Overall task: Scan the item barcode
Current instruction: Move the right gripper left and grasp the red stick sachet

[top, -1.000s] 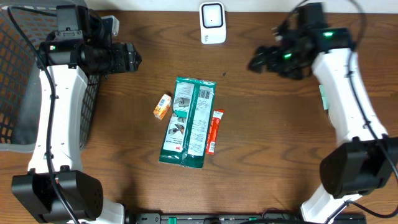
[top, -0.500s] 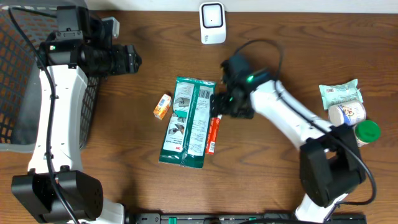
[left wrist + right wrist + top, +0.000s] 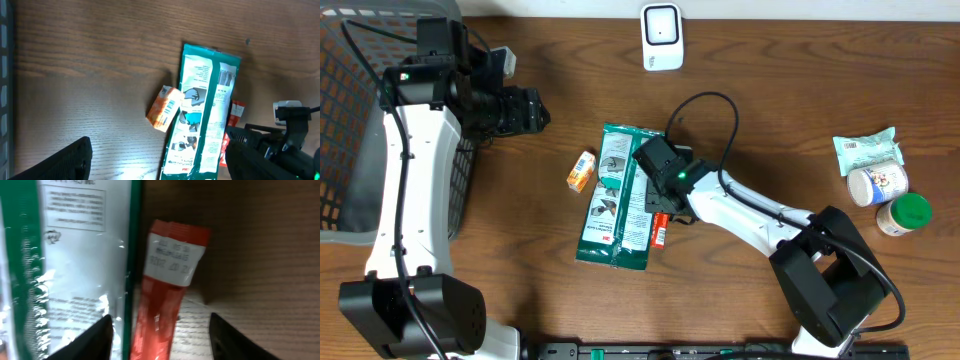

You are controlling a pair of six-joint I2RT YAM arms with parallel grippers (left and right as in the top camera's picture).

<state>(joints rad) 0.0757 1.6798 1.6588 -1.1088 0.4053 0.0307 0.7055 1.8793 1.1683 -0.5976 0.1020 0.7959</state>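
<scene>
Two fingers of my right gripper (image 3: 160,317) stand apart astride the red sachet (image 3: 170,280), unclenched; it lies flat on the wooden table (image 3: 770,120), just beside the green pouch (image 3: 75,270); my left gripper (image 3: 159,145) hangs spread, empty.

A slim sachet (image 3: 166,297) lies just right of the long pouch (image 3: 620,195), a small box (image 3: 581,171) just left, the scanner (image 3: 662,37) behind them.

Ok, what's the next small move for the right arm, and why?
Probably close the right gripper on the red packet. In the wrist view its fingers stand either side of the packet with gaps on both sides, so nothing is gripped yet. The green pouch lies right beside the packet, so one finger may catch its edge.
</scene>
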